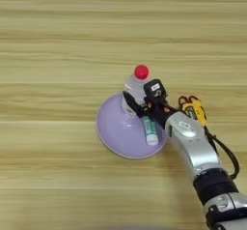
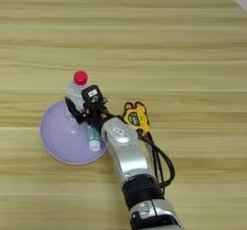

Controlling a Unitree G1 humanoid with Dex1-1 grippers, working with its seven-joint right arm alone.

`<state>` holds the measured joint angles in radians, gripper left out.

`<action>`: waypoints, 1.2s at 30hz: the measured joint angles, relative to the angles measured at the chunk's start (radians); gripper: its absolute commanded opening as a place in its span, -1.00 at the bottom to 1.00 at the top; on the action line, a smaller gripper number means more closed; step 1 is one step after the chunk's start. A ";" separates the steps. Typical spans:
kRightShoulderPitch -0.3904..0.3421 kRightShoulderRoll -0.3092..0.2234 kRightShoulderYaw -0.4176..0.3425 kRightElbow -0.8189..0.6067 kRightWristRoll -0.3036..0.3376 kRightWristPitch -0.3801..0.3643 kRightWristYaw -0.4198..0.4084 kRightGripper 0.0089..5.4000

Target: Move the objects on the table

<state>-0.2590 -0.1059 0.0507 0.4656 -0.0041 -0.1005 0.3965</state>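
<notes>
A clear plastic bottle [image 1: 134, 86] with a red cap [image 1: 141, 71] stands at the far rim of a lilac plate [image 1: 113, 127]. My right gripper [image 1: 141, 98] reaches in from the lower right. One black finger crosses the bottle's base and the other sits on its right side, so it is shut on the bottle. A white-and-green tube [image 1: 150, 132] lies on the plate's right part, just under the wrist. To the right of the arm lies a yellow-and-black tape measure [image 2: 136, 117]. The red handle loops of the scissors [image 1: 188, 100] show at its far end, with the blades hidden.
The silver forearm [image 1: 193, 147] crosses the lower right of the wooden table [image 1: 58, 40], trailing a black cable [image 1: 226, 154]. The table's far edge and right corner show in the right eye view.
</notes>
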 measured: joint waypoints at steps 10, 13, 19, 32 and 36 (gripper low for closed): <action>-0.001 -0.017 -0.060 -0.027 0.007 0.002 -0.044 0.16; -0.005 -0.032 -0.086 -0.027 0.009 0.002 -0.065 0.16; -0.021 -0.054 -0.131 -0.027 0.006 0.002 -0.131 0.16; -0.062 -0.099 -0.204 0.035 -0.003 -0.017 -0.259 0.16; -0.086 -0.121 -0.226 0.068 -0.003 -0.017 -0.291 0.16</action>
<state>-0.3453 -0.2274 -0.1752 0.5337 -0.0068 -0.1175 0.1052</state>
